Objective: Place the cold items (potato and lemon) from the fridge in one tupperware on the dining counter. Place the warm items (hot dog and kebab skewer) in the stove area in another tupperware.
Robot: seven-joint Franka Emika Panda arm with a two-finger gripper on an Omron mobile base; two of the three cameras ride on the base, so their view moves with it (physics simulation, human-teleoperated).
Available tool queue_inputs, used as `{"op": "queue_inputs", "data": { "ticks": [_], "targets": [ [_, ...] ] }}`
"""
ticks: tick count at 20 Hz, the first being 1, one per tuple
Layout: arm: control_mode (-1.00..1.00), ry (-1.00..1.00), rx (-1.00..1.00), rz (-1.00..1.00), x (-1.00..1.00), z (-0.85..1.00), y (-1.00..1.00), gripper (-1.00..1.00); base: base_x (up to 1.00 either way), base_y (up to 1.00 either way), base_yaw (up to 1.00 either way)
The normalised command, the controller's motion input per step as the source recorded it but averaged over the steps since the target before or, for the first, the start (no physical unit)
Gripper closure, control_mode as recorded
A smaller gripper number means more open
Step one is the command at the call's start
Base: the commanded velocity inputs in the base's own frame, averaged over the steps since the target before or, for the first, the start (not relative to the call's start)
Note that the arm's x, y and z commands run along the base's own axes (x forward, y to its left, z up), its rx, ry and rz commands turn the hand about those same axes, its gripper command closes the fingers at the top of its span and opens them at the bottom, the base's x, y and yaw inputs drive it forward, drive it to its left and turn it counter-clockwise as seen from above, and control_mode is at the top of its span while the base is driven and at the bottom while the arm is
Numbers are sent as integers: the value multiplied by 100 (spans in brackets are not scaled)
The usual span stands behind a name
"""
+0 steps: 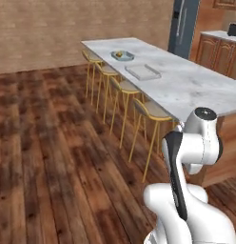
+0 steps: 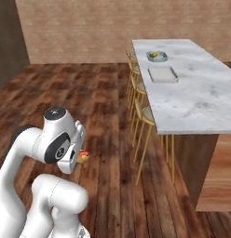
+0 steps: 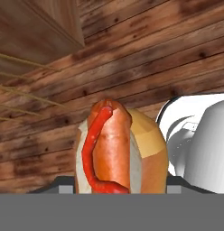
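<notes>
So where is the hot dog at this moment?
The hot dog is in the gripper, carried above the wooden floor beside the stools; the right base view shows it at lower left, short of the dining counter.

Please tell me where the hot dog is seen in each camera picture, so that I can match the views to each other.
Left base view: I cannot find it here; the arm's white body fills the lower right.
Right base view: the hot dog peeks out as a small orange spot beside the wrist, lower left.
Hand view: the hot dog stands large at bottom centre, over the wooden floor.
Shared landmark: the marble dining counter with yellow stools.
</notes>
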Motion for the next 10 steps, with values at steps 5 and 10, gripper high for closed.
{"op": "queue_inputs", "data": {
  "ticks": [5,10],
  "targets": [
    [100,0,0,0,0,0,0,100,48,81,-60],
    [100,0,0,0,0,0,0,100,65,100,-45]
  ]
}}
